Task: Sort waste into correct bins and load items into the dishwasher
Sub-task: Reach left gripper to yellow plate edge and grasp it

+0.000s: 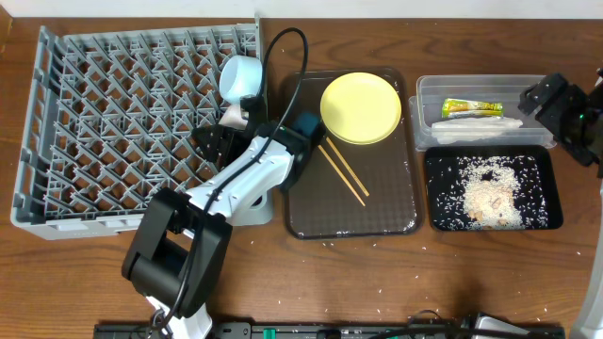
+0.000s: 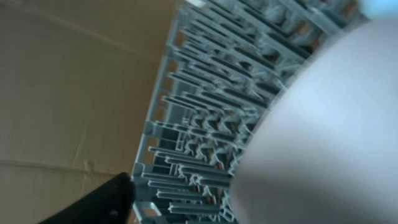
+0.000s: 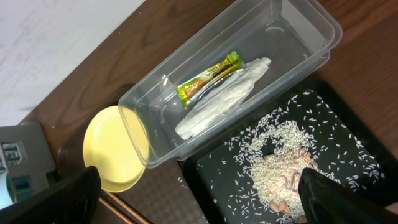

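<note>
2 vessels sit at the right rim of the dish rack (image 1: 113, 132), which fills the left end of the worktop. They are the light blue bowl (image 1: 242, 75), lying on its side toward the far edge, and the small white cup (image 1: 232, 115) just beside it. The left gripper (image 1: 220, 134) is at that cup.

From the left wrist the cup is a white blur filling the right of the view. 1 dark finger (image 2: 102, 202) shows low at the left, with rack pegs visible between the 2. The other finger is hidden, but the pincer is opening, not clamped on the cup.

The step in hand looks like seating the cup. To do it well:
- Set it mouth down between pegs, apart from the blue bowl so neither knocks the other.
- Spread the fingers only once it rests steady.
- Lift straight up, so the fingers do not drag it over.

The right gripper (image 1: 556, 102) hangs at the right edge above the clear tub (image 1: 426, 104), fingers spread wide and empty. The yellow-green wrapper (image 1: 471, 106) and white crumpled wrapper (image 1: 479, 122) lie in that tub. Rice scraps (image 1: 490, 193) lie in the black tray (image 1: 542, 165). The yellow plate (image 1: 360, 107) and chopsticks (image 1: 344, 171) lie on the dark brown tray (image 1: 377, 207) mid-worktop.
</note>
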You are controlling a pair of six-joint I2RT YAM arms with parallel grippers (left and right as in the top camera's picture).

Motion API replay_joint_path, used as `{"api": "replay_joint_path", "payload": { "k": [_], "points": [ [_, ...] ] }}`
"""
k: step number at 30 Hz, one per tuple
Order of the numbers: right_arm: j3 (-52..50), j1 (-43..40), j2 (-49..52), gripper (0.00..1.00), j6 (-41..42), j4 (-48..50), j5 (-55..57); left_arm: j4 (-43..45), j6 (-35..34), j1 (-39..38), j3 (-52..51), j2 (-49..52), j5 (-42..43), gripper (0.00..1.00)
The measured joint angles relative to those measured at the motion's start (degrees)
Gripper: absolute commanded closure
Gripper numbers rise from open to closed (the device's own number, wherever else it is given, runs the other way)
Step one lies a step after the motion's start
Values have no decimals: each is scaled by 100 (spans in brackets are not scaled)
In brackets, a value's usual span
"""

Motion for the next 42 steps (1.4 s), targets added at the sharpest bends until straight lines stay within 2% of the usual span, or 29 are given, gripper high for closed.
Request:
{"api": "replay_joint_path", "payload": {
  "k": [3,7,15,20,22,24,27,32,33,34,37,42],
  "points": [
    [0,0,0,1,0,0,-2,11,621,0,210,0,785,20],
    [0,0,0,1,0,0,-2,9,979,0,391,-114,1572,20],
    [0,0,0,1,0,0,0,175,1224,0,634,-1038,3735,20],
    [0,0,0,1,0,0,0,883,1222,0,643,-1139,5475,20],
    [0,0,0,1,0,0,-2,1357,938,13,664,-1139,6478,20],
    [0,0,0,1,0,-2,-2,1547,573,90,804,-1137,7110,20],
    [0,0,0,1,0,-2,-2,1930,199,175,1097,-1137,7508,20],
    [0,0,0,1,0,2,-2,2527,-584,98,1298,-894,7324,20],
    [0,0,0,1,2,-2,0,2728,-732,85,1305,-726,7313,20],
    [0,0,0,1,0,-2,0,3023,-1058,81,1349,-142,7313,21],
    [0,0,4,1,0,-2,-2,3305,-1606,85,1342,754,7534,30],
    [0,0,4,1,0,0,-2,3456,-2111,85,1338,1167,7731,39]
  ]
}}
